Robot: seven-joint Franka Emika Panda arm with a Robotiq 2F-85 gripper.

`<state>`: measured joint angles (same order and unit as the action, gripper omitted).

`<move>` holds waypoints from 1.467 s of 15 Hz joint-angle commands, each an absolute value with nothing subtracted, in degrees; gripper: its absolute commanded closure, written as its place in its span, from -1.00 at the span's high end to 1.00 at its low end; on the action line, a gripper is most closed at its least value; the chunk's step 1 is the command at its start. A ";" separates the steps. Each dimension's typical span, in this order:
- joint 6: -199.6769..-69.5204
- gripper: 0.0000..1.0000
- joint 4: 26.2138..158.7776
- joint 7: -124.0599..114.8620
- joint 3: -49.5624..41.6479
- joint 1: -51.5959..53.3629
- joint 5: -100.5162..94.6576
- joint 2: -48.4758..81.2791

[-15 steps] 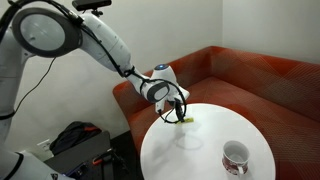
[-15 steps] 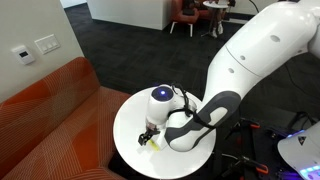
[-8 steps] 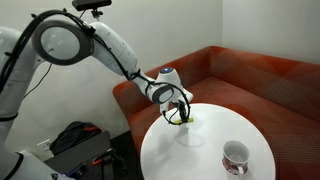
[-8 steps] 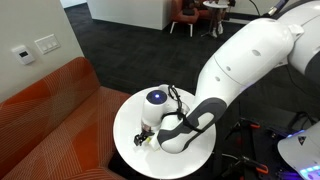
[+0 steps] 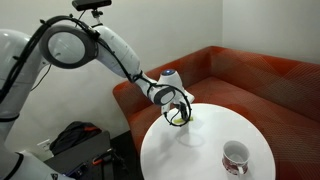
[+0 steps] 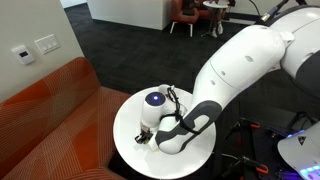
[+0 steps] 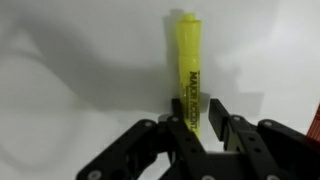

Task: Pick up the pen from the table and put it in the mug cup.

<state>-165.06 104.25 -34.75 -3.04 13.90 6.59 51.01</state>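
1. The pen (image 7: 186,70) lies flat on the table (image 7: 70,60), near the edge by the sofa (image 5: 255,75). The jaws stand narrow astride its near end, but I cannot tell whether they pinch it.
2. Held so close to one end, the pen may pivot or droop on lifting and slip out.
3. Pressing lower could jam the fingertips against the table.
4. The mug (image 5: 235,157) sits well apart, near the opposite edge; a tilted pen could strike its rim and tip it.
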 commanded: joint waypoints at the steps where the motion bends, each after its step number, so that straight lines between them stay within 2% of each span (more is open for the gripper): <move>1: -164.28 -0.94 102.89 -32.88 -3.18 13.79 8.40 51.69; 2: -164.15 -0.99 102.89 -32.77 -3.09 13.69 8.45 51.70; 4: -162.71 -0.90 103.15 -31.53 -1.86 12.64 8.61 51.05; 7: -158.71 -0.90 106.44 -27.09 0.52 10.58 8.93 46.96; 16: -139.32 -0.90 114.95 -15.82 -0.08 7.87 5.76 31.77; 22: -132.38 -0.90 120.59 -15.31 -2.74 7.53 -0.27 21.81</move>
<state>-134.91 115.98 -14.70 -1.49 7.65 2.99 27.98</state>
